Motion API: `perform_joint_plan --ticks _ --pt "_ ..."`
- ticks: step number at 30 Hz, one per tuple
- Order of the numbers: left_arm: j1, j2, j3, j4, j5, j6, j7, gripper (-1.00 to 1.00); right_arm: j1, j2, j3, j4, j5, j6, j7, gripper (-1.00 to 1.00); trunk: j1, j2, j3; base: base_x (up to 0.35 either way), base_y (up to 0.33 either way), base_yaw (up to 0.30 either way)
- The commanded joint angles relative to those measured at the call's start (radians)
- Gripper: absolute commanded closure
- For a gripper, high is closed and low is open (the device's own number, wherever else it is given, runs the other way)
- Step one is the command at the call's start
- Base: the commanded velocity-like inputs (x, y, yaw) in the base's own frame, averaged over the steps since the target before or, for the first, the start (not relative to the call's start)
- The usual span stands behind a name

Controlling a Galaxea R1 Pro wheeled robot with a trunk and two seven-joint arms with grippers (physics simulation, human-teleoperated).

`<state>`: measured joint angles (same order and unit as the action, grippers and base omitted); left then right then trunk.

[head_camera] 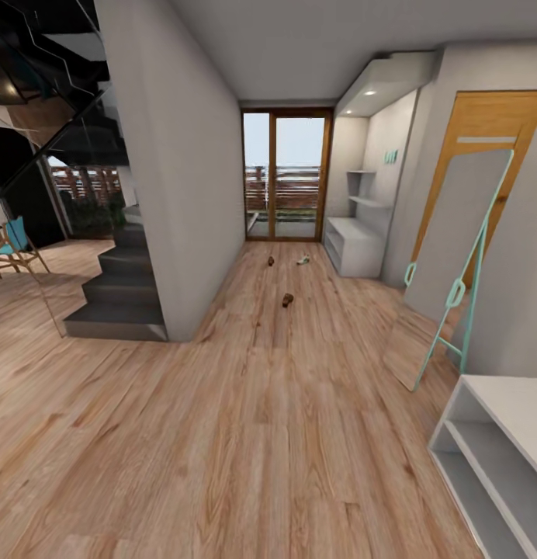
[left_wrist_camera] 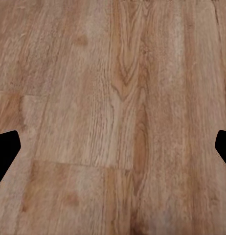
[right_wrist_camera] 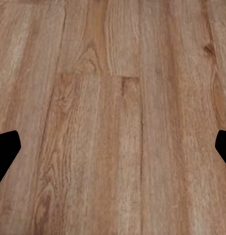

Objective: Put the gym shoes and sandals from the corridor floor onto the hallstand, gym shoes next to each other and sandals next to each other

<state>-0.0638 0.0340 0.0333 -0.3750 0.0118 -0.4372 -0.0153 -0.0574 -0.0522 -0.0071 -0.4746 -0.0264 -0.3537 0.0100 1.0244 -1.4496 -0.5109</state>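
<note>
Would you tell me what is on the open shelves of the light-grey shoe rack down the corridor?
Nothing shows on the shoe rack; part of its shelf interior is hidden at this angle. Two dark sandals and one pale gym shoe lie on the corridor floor.

Home corridor: staircase (head_camera: 117,287), balcony door (head_camera: 287,175), leaning mirror (head_camera: 447,264).

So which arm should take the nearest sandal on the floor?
Too early to tell: both grippers, left and right, hang open over bare floor. The nearest sandal lies far ahead, roughly centred, marginally favouring right.
</note>
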Motion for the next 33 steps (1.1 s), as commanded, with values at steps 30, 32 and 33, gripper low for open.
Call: perform_joint_plan --ticks 30,32,33 --pt "-0.001 0.000 0.002 0.001 0.001 -0.003 -0.002 -1.00 -0.001 -0.004 -0.005 0.002 -0.001 -0.005 0.001 -1.00 0.001 0.000 -0.001 0.338 0.000 0.000" --pt "-0.001 0.000 0.002 0.001 0.001 -0.003 -0.002 -1.00 0.000 -0.005 -0.005 0.002 -0.001 -0.005 0.001 -1.00 0.001 0.000 -0.001 0.338 0.000 0.000" --pt "-0.001 0.000 0.002 0.001 0.001 -0.003 -0.002 -1.00 0.000 -0.005 -0.005 0.002 -0.001 -0.005 0.001 -1.00 0.001 0.000 -0.001 0.338 0.000 0.000"
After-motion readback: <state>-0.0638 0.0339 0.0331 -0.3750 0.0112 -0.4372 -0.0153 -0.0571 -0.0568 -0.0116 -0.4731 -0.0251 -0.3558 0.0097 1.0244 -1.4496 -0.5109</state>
